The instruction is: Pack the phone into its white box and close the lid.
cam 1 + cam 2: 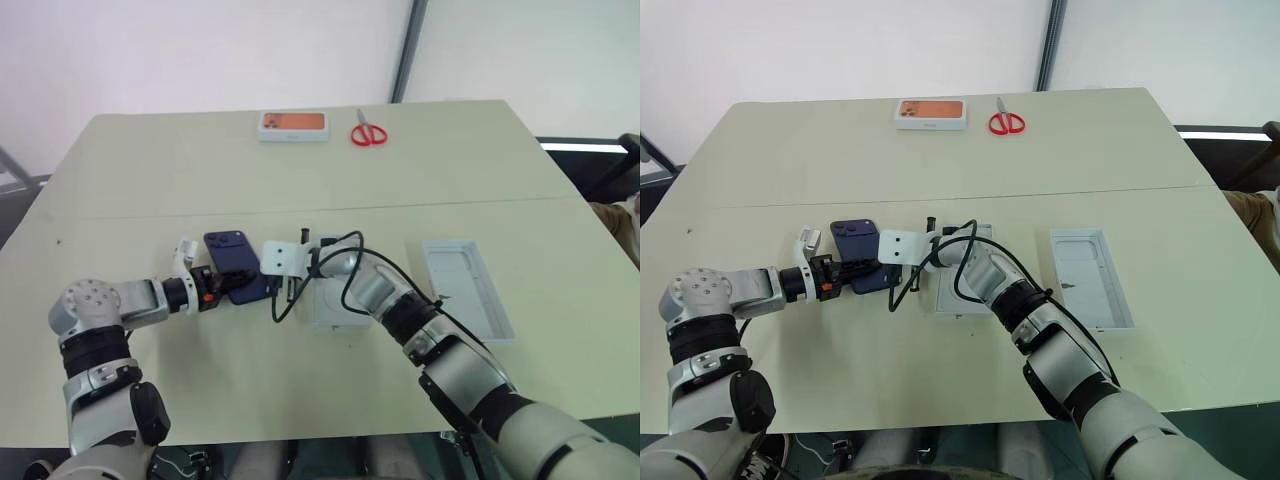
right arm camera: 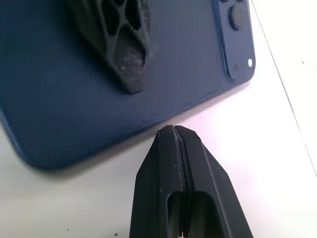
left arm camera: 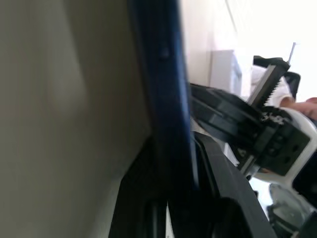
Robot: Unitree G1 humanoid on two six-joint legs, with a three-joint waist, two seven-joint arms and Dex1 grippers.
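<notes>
The phone lies near the middle of the tabletop, its back up. The left tool is closing its two black fingers on the phone's near end to grip it. The right tool is fully shut, holds nothing, and its tip is at the phone's edge. The white box sits just beside, under the right arm. The lid rests hollow side up, further right.

Right gripper crowding phone beside left gripper, box under right arm, lid unobstructed
</notes>
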